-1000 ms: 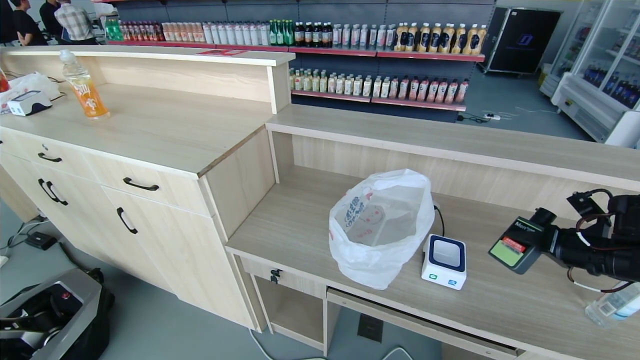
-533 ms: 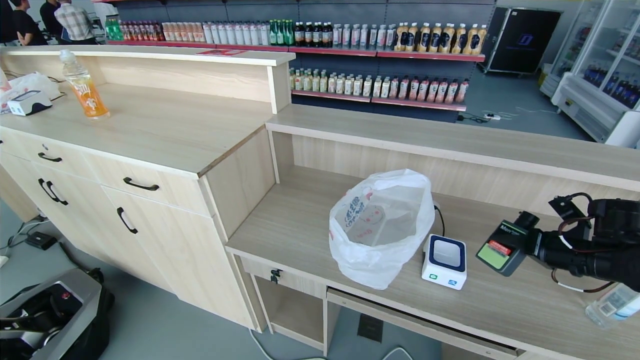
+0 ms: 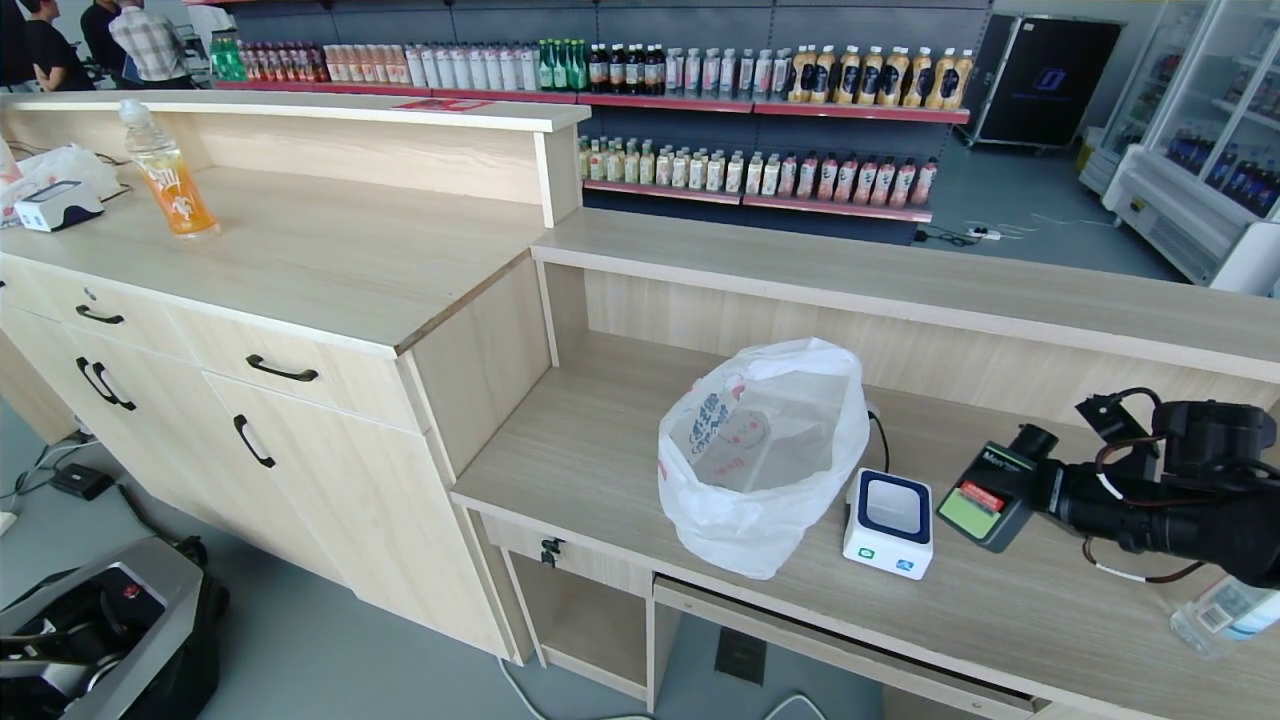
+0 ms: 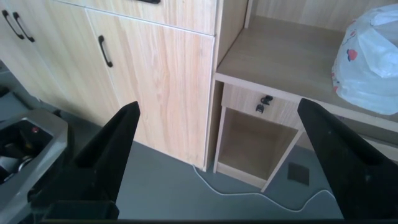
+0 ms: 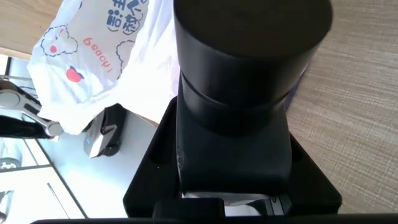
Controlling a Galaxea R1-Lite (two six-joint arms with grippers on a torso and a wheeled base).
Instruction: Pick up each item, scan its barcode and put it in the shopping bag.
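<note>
My right gripper is shut on a dark bottle with a black cap and a green and red label. It holds the bottle tilted just above the counter, right of the white scanner. In the right wrist view the bottle sits close up, with the white shopping bag beyond it. The bag stands open on the counter, touching the scanner's left side. My left gripper hangs open over the floor beside the counter's cabinet, holding nothing.
A clear water bottle lies at the counter's right edge, under my right arm. An orange drink bottle and a small white box stand on the higher counter to the left. A raised ledge runs behind the bag.
My right gripper has carried the dark bottle leftwards and slightly down, closer to the scanner. The bag, the scanner and the left arm have stayed put.
</note>
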